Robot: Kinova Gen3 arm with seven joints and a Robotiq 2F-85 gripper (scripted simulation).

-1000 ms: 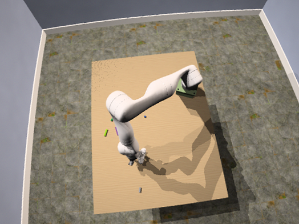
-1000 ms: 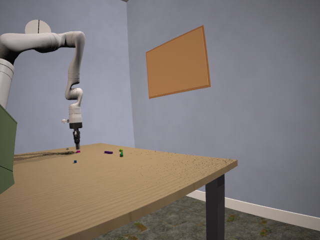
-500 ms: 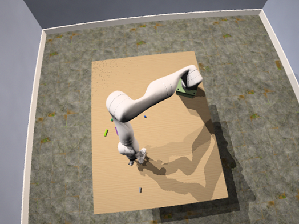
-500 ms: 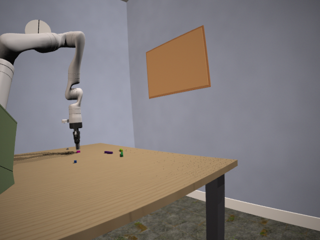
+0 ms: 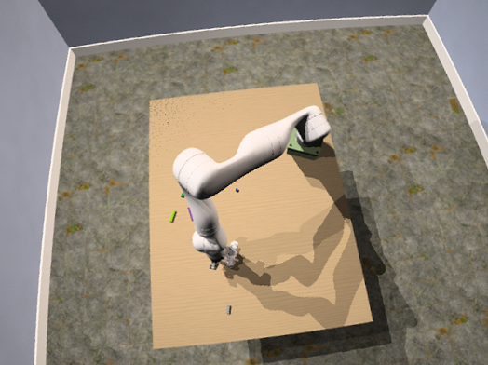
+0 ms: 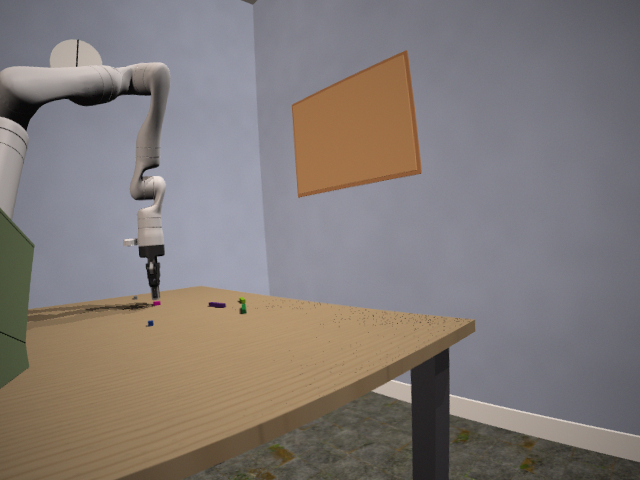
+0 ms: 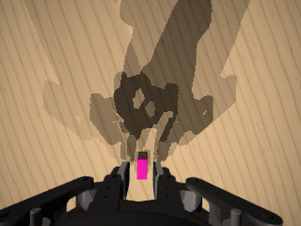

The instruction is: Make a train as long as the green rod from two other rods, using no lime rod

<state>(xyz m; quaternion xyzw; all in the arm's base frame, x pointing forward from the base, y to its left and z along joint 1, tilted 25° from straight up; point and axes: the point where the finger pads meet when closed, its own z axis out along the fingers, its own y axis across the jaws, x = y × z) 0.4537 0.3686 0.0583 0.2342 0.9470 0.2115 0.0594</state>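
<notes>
A small magenta rod (image 7: 142,169) lies flat on the wooden table, also seen in the exterior view (image 6: 156,303). My gripper (image 7: 141,171) (image 6: 154,294) points straight down over it. Its fingers straddle the rod, partly open, with a gap on each side. In the overhead view the gripper (image 5: 228,255) hides the rod. The green rod (image 6: 242,308) (image 5: 182,194) lies farther off, mostly hidden under the arm. The purple rod (image 5: 189,213) lies near it (image 6: 217,304).
A lime rod (image 5: 172,216) lies left of the purple one. A blue rod (image 5: 237,189) (image 6: 150,323) sits toward the arm's base. A grey rod (image 5: 229,309) lies alone near the table's front edge. The green base block (image 5: 302,145) is at the right edge.
</notes>
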